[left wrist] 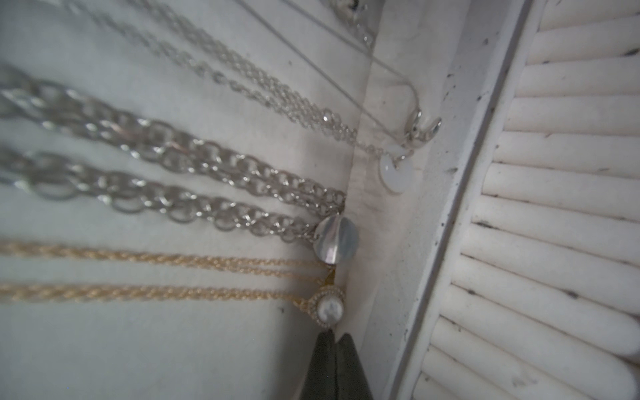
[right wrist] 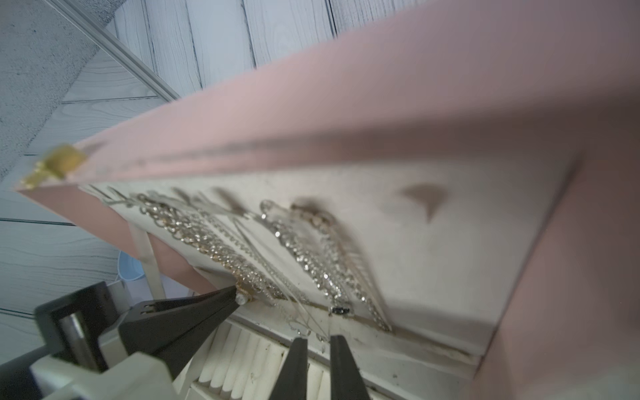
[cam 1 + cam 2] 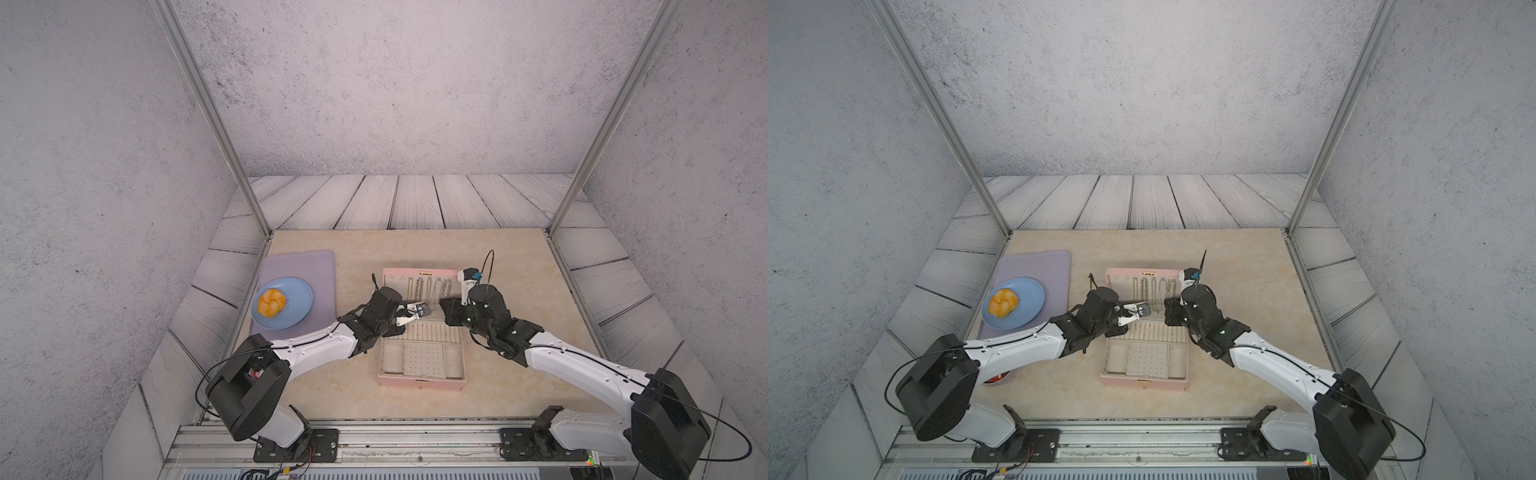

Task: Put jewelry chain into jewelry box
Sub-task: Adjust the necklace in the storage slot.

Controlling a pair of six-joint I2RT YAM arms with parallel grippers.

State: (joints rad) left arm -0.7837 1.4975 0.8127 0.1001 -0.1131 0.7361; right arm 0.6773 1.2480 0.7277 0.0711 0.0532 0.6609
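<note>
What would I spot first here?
An open pink jewelry box sits mid-table, silver and gold chains strung along its lid. The left end effector and right end effector reach toward the chains' lower ends. On the robot's left, an orange bun rests on a blue plate.

soft, even light fell from above in both top views, bright and flat, leaving only faint shadows on the tabletop [image 3: 332,395]; the wide lens made the frame posts [image 3: 216,124] lean outward toward the corners. the left wrist view was dim and greyish, its hanging chains [image 1: 104,138] blurred near the lens and the ring rolls [image 1: 571,214] sharper. in the right wrist view the jewelry box [image 2: 381,104] lid smeared out of focus, its links glinting
</note>
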